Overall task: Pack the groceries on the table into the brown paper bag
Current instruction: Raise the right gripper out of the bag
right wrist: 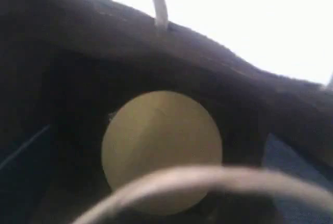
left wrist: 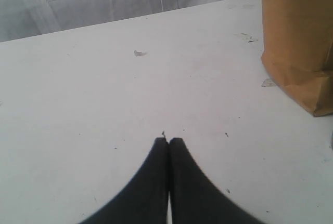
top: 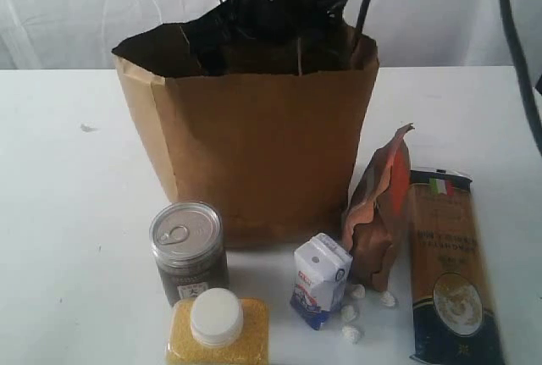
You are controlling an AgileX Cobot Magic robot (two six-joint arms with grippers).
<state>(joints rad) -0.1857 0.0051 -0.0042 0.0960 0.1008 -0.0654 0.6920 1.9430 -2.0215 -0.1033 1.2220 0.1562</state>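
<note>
Exterior view: the table (top: 68, 212) is dominated by the brown paper bag (top: 262, 153), stood upright with its mouth open. The spaghetti pack (top: 449, 272) is laid flat right of the bag. The pouch (top: 378, 212) is stood at the bag's front right corner. The bottle (top: 218, 331), can (top: 188, 251) and carton (top: 320, 280) are grouped in front of the bag. The jar's gold lid (right wrist: 161, 151) is seen inside the bag. The right arm (top: 279, 1) is sunk into the bag, the right gripper wide open. The left gripper (left wrist: 169, 143) is closed tip to tip, nothing held, over bare table near the bag.

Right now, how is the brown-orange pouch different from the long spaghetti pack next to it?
The brown-orange pouch stands upright; the spaghetti pack lies flat on the table. The pouch is short and crinkly; the pack is long and smooth. The pouch has an orange stripe; the pack has a little flag. Both are brownish and outside the brown paper bag.
</note>
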